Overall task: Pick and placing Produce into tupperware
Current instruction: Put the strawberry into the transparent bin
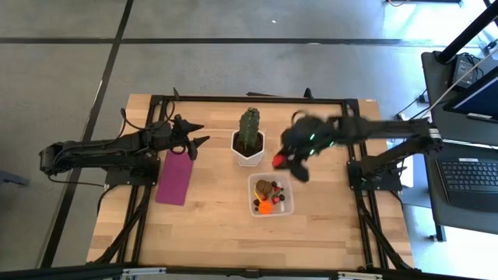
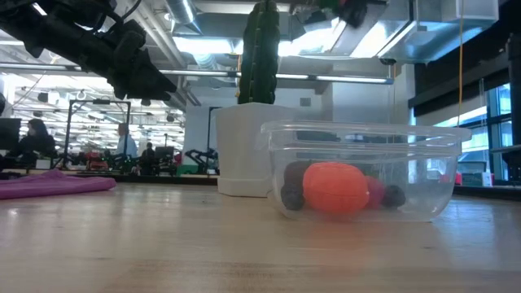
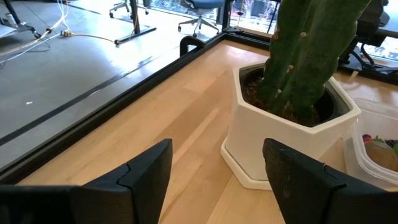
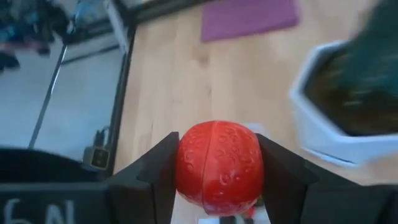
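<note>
Red piece up in the air, tub just below and inward of it.

The right gripper (image 1: 282, 161) is clamped on a red toy fruit (image 4: 217, 167); the tupperware (image 1: 270, 195), already holding several pieces, sits on the table under its near side. The left gripper (image 1: 196, 134) waits partly open near the cactus pot (image 1: 247, 148).

text: none readable | labels: none | partial white marks on right wrist housing, illegible

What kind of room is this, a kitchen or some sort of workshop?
Most likely a robotics lab in an open-plan office. Two arms are mounted on a framed wooden table, a laptop sits beside it, and behind it are people at desks, office chairs and bright ceiling lights.
</note>
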